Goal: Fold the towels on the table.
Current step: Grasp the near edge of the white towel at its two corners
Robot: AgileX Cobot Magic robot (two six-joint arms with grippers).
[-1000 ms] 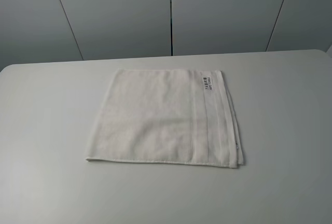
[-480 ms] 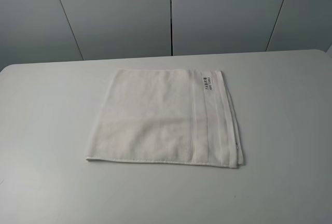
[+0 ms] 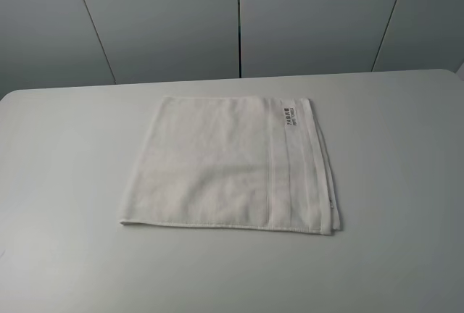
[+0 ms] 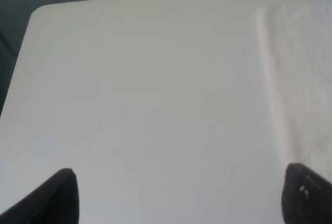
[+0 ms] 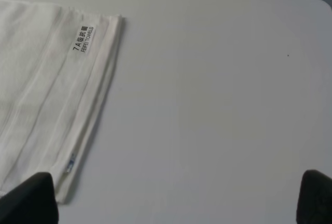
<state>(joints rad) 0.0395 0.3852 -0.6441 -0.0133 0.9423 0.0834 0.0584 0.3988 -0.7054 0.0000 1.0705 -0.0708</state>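
Observation:
The off-white towel [image 3: 232, 164] lies flat and folded on the white table [image 3: 399, 182], near its middle. Its border band runs down the right side, with the dark-printed label [image 3: 291, 114] at the far right corner. No arm shows in the exterior high view. In the left wrist view my left gripper [image 4: 179, 193] is open over bare table, with the towel's left edge [image 4: 301, 68] beside it. In the right wrist view my right gripper [image 5: 179, 198] is open over bare table, and the towel [image 5: 41, 89] with its label [image 5: 84, 38] lies to one side.
A grey panelled wall [image 3: 239, 16] stands behind the table's far edge. The table's rounded far left corner [image 4: 39, 11] shows in the left wrist view, with a dark drop beyond it. Bare tabletop lies on both sides of the towel.

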